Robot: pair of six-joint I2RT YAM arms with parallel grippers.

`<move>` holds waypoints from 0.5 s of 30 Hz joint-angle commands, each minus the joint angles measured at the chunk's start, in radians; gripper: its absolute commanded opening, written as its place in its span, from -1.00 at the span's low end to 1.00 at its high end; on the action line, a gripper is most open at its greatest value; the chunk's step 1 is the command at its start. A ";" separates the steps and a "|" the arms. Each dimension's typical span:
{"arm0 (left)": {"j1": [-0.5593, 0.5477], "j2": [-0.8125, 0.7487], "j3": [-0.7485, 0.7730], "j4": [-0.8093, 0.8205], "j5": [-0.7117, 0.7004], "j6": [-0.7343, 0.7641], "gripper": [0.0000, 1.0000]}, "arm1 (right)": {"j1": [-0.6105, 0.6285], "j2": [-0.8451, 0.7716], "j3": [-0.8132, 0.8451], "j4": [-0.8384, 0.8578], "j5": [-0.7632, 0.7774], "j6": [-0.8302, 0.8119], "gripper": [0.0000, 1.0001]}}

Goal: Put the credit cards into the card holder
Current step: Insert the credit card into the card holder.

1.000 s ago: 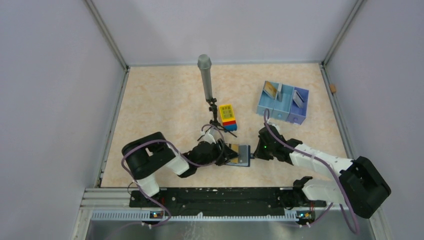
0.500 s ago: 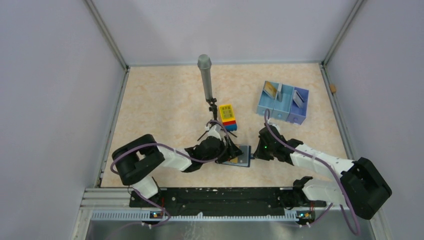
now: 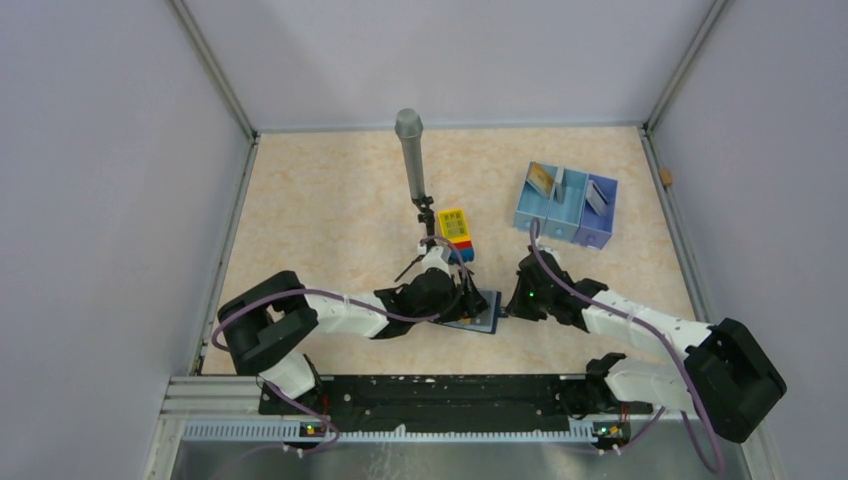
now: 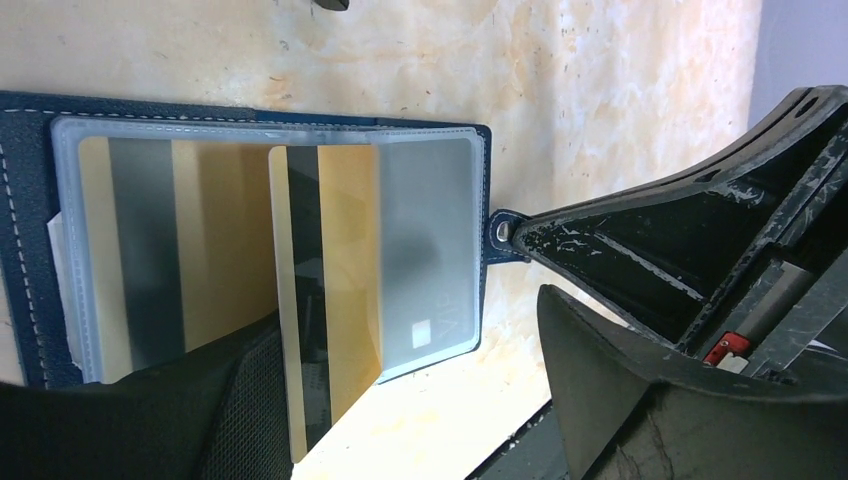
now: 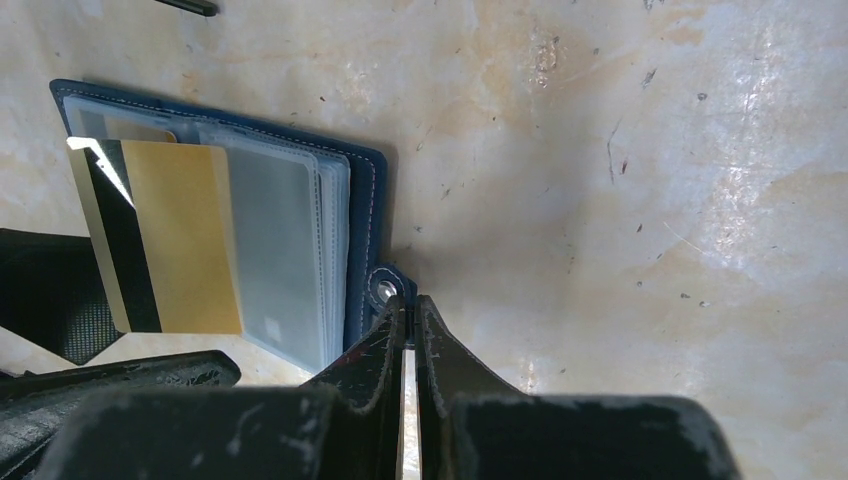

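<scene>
The navy card holder [image 3: 486, 312] lies open on the table, its clear sleeves [image 4: 430, 230] facing up. A gold card [image 4: 200, 230] sits inside a sleeve. A second gold card with a black stripe [image 4: 325, 300] is partly tucked under the top sleeve and also shows in the right wrist view [image 5: 160, 240]. My left gripper [image 4: 410, 420] is open, with the card's free end leaning against the left finger [image 4: 200, 420]. My right gripper [image 5: 408, 310] is shut on the holder's snap tab [image 5: 385, 290] and pins it at the right edge.
A pale blue three-compartment tray [image 3: 565, 215] at the back right holds a gold card [image 3: 541, 178] and a grey card [image 3: 597, 197]. A yellow-topped toy brick [image 3: 456, 233] and a microphone on a small stand [image 3: 410, 150] stand just behind the holder.
My left gripper has turned and opened wider over the card holder. The right gripper and the holder have stayed put.
</scene>
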 commanded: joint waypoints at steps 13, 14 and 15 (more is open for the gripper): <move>-0.027 0.005 0.053 -0.251 -0.109 0.215 0.74 | 0.013 -0.031 -0.011 0.005 0.009 -0.008 -1.00; -0.030 0.005 0.060 -0.265 -0.118 0.221 0.75 | 0.012 -0.033 -0.012 0.004 0.010 -0.009 -1.00; -0.035 0.005 0.067 -0.280 -0.130 0.227 0.76 | 0.012 -0.033 -0.011 0.003 0.010 -0.009 -1.00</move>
